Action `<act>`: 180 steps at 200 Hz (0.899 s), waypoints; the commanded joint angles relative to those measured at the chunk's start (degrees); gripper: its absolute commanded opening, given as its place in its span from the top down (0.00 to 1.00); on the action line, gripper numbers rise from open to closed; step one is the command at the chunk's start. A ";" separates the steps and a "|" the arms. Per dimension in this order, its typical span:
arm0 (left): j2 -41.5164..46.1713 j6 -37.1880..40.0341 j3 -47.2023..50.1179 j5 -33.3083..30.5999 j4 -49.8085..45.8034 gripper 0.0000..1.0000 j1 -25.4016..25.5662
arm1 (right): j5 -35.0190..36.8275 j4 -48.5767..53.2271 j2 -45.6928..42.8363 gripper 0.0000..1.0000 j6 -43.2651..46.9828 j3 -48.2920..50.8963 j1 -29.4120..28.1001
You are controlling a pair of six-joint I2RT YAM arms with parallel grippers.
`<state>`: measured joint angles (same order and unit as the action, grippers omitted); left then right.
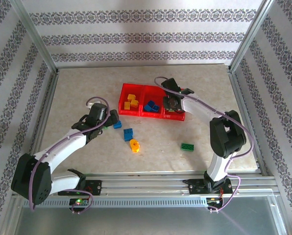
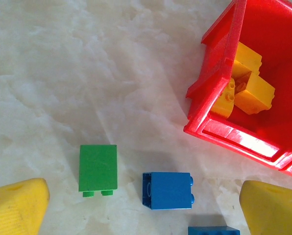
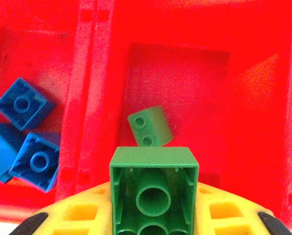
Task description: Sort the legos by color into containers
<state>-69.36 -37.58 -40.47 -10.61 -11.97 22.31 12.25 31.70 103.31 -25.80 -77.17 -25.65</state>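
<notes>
Right gripper (image 3: 154,218) clamps green lego (image 3: 154,188) over red tray (image 3: 94,73) — clear of its walls — left gripper (image 2: 146,208) spread.

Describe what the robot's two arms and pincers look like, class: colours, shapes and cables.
The left arm and right arm have white tubular links, bulky black joints and a looping lilac cable. The left pincer and right pincer have chunky yellow fingers.

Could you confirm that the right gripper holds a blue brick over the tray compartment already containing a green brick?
Not quite: the right wrist view shows the right gripper holding a green brick, not blue, over the tray compartment with a loose green brick in it.
</notes>
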 commanded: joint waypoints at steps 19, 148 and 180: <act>0.77 -0.30 1.01 0.15 -0.21 0.00 -1.10 | 2.23 0.89 4.91 0.80 4.13 -4.93 1.68; -0.67 -0.56 0.83 1.25 0.10 0.00 -1.26 | 3.83 0.95 10.93 0.73 5.61 -6.34 4.29; -0.53 -0.69 1.00 1.29 0.03 0.00 -1.30 | 3.83 1.08 10.85 0.63 5.59 -5.94 4.38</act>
<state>-69.71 -37.63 -39.99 -9.45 -12.01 21.93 14.37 31.75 113.47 -20.58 -82.04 -21.85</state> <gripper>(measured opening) 0.995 0.347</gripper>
